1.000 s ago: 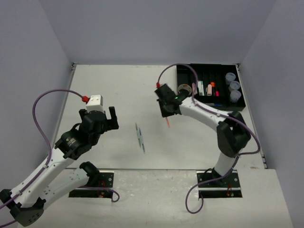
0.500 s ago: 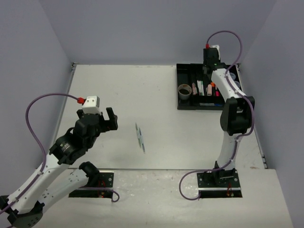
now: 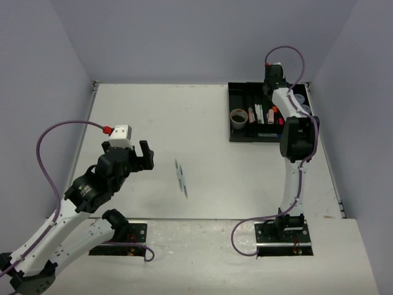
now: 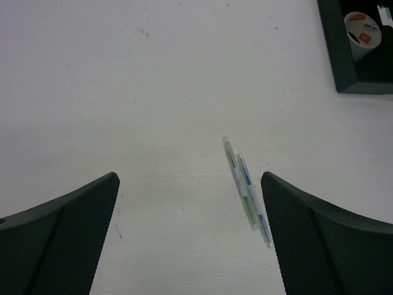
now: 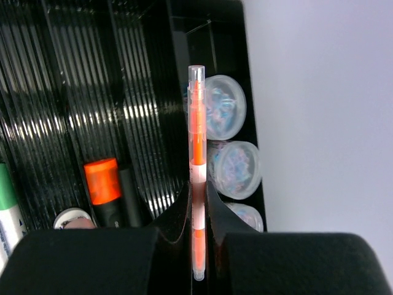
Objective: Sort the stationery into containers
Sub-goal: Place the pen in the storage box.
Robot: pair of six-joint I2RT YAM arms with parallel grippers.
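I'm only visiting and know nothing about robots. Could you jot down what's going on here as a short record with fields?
Left gripper: open, empty, above the table
Right gripper: shut on a thin orange pen, over the tray
Tray: black, narrow compartments, far right of the table
Already in tray: tape roll, orange highlighter, three lidded tubs, among others
Left to sort: two thin pens, side by side on the table

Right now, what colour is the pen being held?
The pen is orange, clear-cased; best in the right wrist view.
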